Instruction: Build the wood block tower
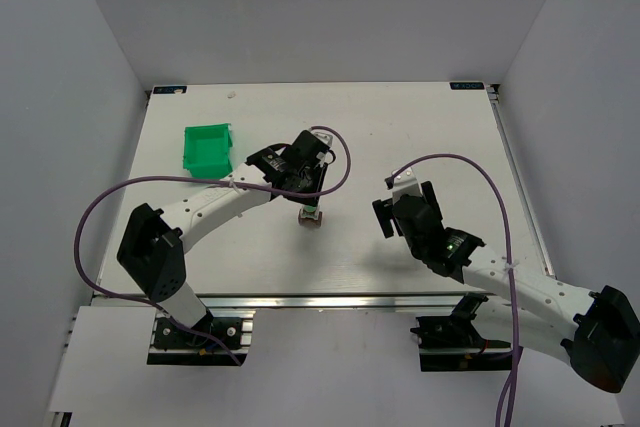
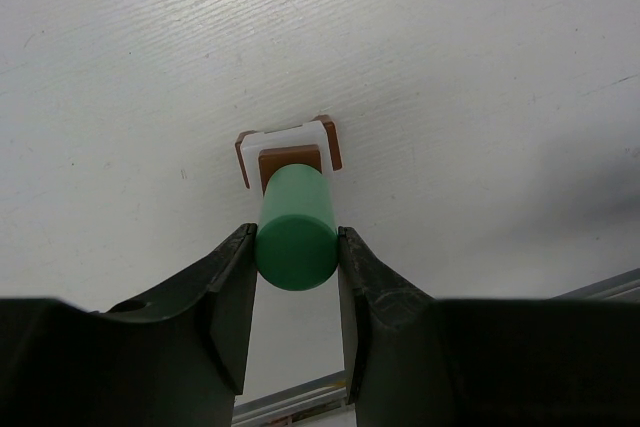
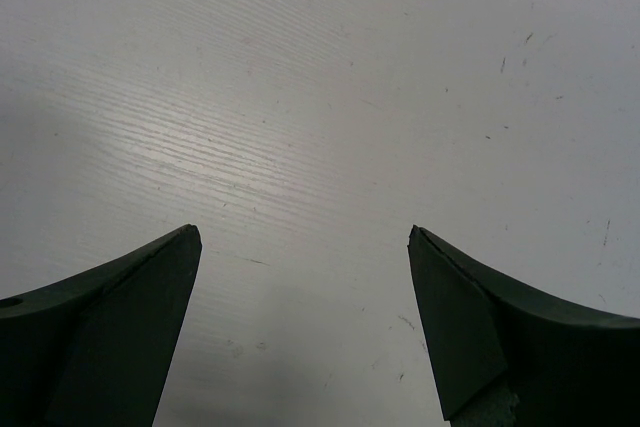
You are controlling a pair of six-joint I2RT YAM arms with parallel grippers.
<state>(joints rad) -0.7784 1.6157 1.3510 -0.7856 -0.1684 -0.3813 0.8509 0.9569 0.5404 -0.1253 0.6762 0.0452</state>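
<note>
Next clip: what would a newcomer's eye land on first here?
The left gripper clamps a green cylinder right over a small stack of brown and white blocks at mid-table. The right gripper hangs wide open over the table nearby; a green plastic bin sits far left.

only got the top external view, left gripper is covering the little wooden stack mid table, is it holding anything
observer: yes, the left gripper is shut on a green cylinder block, with one finger on each side of it.
operator: where's that sit relative to the stack
observer: in the left wrist view the cylinder is lined up over the wood block tower. Its far end is at the small brown square block on top, which sits above a white piece and a brown base. I can't tell whether it is touching.
</note>
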